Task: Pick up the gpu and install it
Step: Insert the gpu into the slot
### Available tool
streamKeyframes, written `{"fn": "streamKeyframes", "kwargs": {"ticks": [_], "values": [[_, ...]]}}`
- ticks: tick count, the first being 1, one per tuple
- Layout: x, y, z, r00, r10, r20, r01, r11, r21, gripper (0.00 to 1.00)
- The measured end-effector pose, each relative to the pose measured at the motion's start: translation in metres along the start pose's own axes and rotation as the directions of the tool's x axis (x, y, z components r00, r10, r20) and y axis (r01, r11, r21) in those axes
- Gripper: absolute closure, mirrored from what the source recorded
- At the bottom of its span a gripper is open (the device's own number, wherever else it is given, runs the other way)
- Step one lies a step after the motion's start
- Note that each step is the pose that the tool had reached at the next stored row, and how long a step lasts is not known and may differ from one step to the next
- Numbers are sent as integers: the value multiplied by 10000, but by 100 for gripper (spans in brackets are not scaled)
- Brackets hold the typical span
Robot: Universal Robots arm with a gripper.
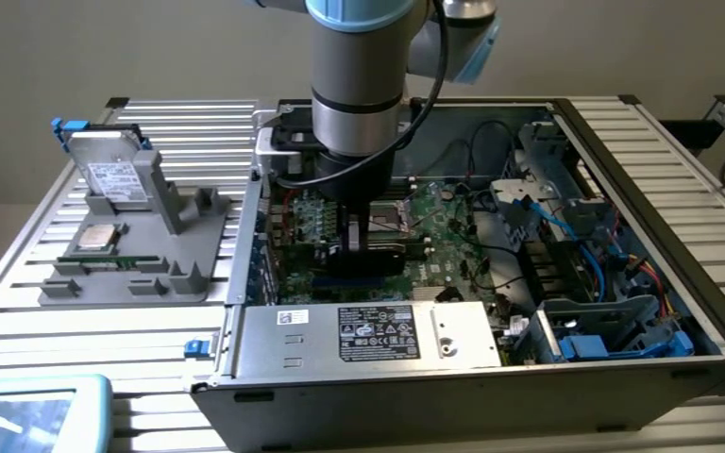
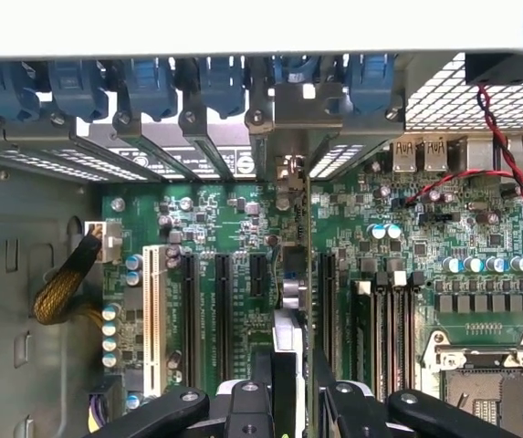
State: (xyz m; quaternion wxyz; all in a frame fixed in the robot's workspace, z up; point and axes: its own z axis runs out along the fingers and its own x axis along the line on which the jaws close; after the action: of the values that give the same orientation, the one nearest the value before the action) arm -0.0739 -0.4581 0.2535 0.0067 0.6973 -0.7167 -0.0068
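The gpu [image 2: 294, 274] shows edge-on in the wrist view as a thin upright card, with its silver bracket [image 2: 286, 172] against the case's rear slot openings. It stands over the green motherboard [image 2: 215, 219] between two black expansion slots; I cannot tell whether it is seated. My gripper [image 2: 290, 388] is shut on the card's top edge, one black finger [image 2: 250, 401] on each side. In the exterior view my gripper [image 1: 360, 243] reaches down inside the open computer case [image 1: 665, 189], and the card [image 1: 365, 262] is a dark block beneath it.
A grey parts stand [image 1: 148, 245] at the exterior view's left holds a silver hard drive [image 1: 113, 175], a processor [image 1: 95, 236] and a memory stick [image 1: 110, 262]. The power supply [image 1: 376, 332], blue-clipped drive cage [image 1: 602, 330], loose cables [image 1: 514, 203] and CPU socket [image 2: 480, 383] crowd the case.
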Motion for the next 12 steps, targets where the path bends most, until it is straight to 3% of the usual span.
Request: {"fn": "streamKeyframes", "kwargs": {"ticks": [12], "values": [[8, 1, 3, 10000, -9, 8, 9, 10000, -21, 73]]}}
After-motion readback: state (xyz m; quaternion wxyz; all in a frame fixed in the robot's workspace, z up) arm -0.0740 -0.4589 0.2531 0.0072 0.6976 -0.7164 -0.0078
